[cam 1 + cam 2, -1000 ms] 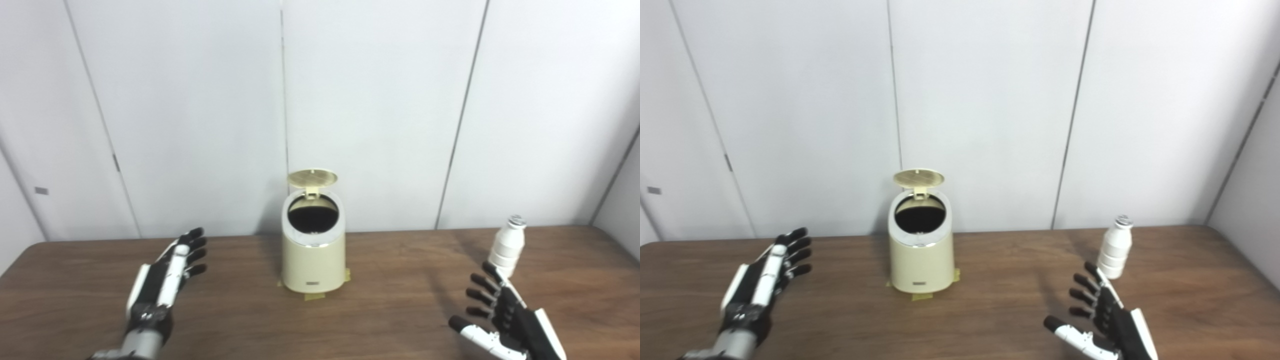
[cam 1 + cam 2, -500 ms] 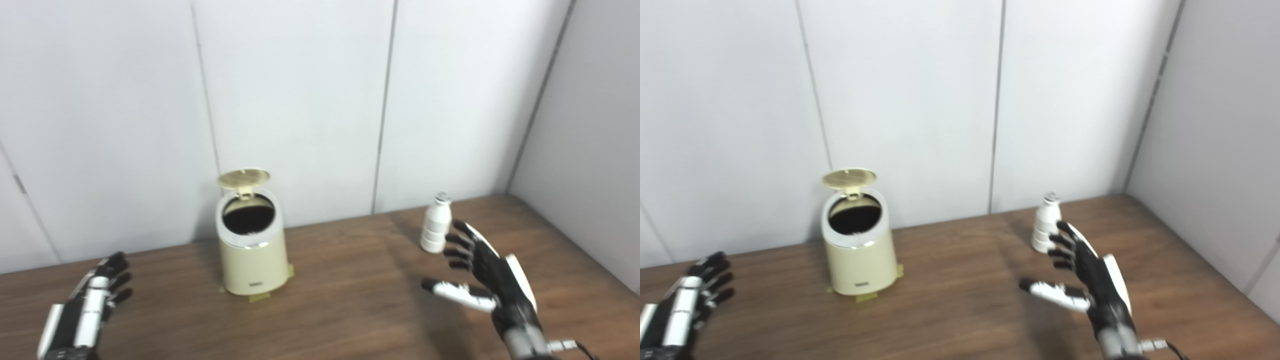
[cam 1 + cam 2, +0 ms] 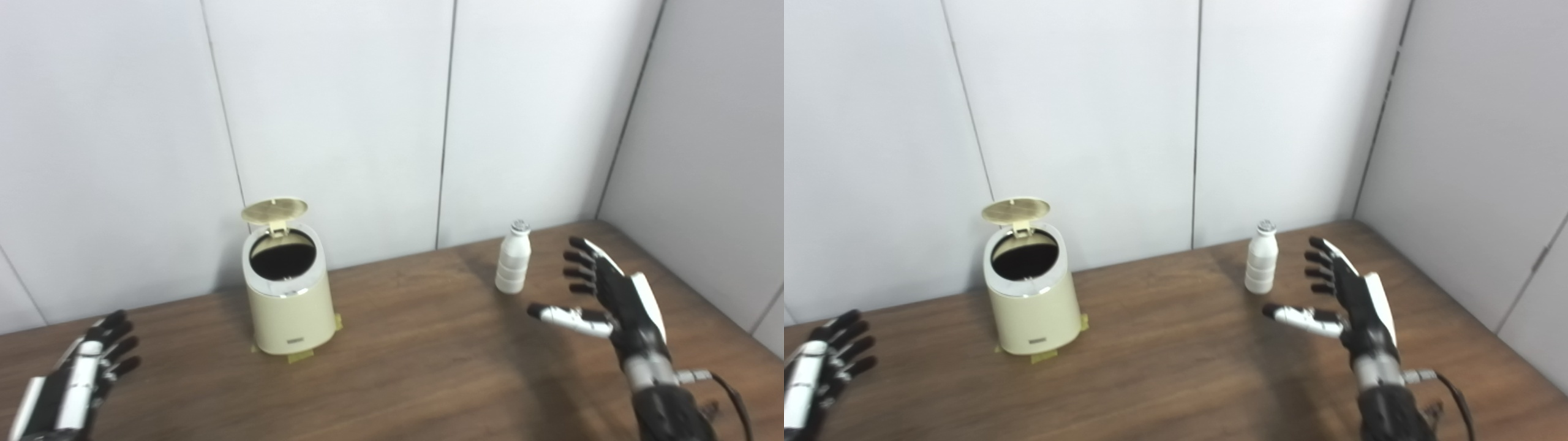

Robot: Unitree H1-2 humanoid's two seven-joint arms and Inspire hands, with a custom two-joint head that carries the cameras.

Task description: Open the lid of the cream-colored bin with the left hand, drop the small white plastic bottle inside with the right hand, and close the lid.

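The cream-colored bin stands on the wooden table left of center. Its round lid is flipped up and the dark opening shows. The small white plastic bottle stands upright at the back right; it also shows in the right eye view. My right hand is open, palm toward the bottle, a little to its right and nearer to me, not touching it. My left hand is open and empty at the bottom left, well away from the bin.
White wall panels run close behind the table. A side wall closes the right side, just past the table's right edge. Yellow tape pieces mark the bin's base. A cable hangs from my right wrist.
The camera has turned to the right, so the bin and bottle sit further left in the picture. My right hand has risen and reached up beside the bottle. My left hand has barely moved.
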